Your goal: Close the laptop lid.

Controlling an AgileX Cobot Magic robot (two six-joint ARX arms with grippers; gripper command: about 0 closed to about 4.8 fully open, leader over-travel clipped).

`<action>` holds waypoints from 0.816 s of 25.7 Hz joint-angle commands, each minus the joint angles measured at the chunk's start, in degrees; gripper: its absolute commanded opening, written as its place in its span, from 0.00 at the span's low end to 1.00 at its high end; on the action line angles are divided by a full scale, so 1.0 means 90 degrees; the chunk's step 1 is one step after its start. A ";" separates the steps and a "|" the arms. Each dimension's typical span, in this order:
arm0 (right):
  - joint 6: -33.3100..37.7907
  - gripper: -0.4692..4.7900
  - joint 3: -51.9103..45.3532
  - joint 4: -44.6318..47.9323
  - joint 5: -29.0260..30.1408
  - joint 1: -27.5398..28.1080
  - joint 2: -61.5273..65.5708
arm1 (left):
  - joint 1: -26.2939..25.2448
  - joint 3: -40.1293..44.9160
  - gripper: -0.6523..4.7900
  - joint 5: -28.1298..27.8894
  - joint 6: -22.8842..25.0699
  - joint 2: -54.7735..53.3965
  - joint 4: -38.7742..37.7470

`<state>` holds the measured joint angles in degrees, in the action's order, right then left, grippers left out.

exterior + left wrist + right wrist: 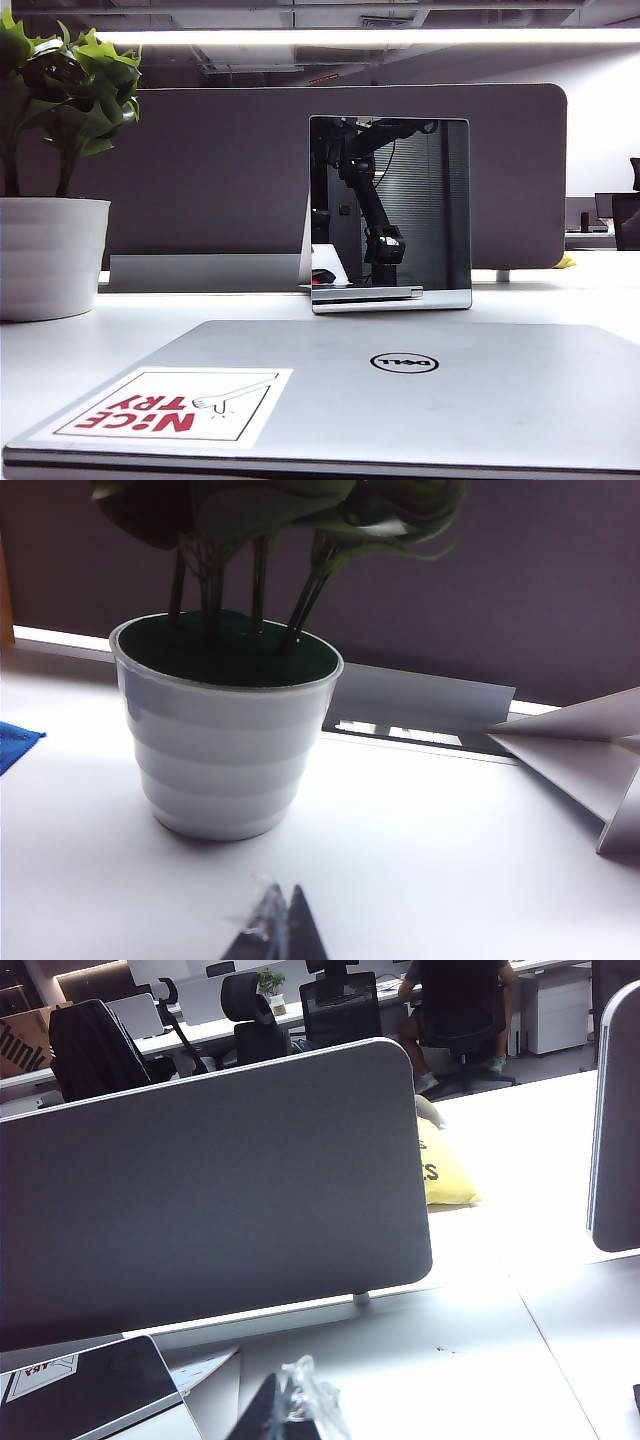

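Closed laptop lid (400, 390) lies flat, apart from left tool (280, 925) and right tool (295, 1405).

We see the exterior camera low, just behind the laptop lid (400, 390); our left wrist camera closely faces the plant pot (225, 745), which both views share.

Bright ceiling strip light (370, 36), glare on white desk (450, 820), soft focus
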<state>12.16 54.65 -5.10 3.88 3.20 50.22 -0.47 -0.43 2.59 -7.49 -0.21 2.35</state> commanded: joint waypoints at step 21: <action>-0.0022 0.08 0.0027 0.0068 -0.0012 -0.0002 -0.0019 | -0.0005 -0.0007 0.12 0.0024 0.0163 -0.0002 0.0056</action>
<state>12.16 54.65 -5.10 3.86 3.20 50.22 -0.47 -0.43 2.59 -6.22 -0.21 2.35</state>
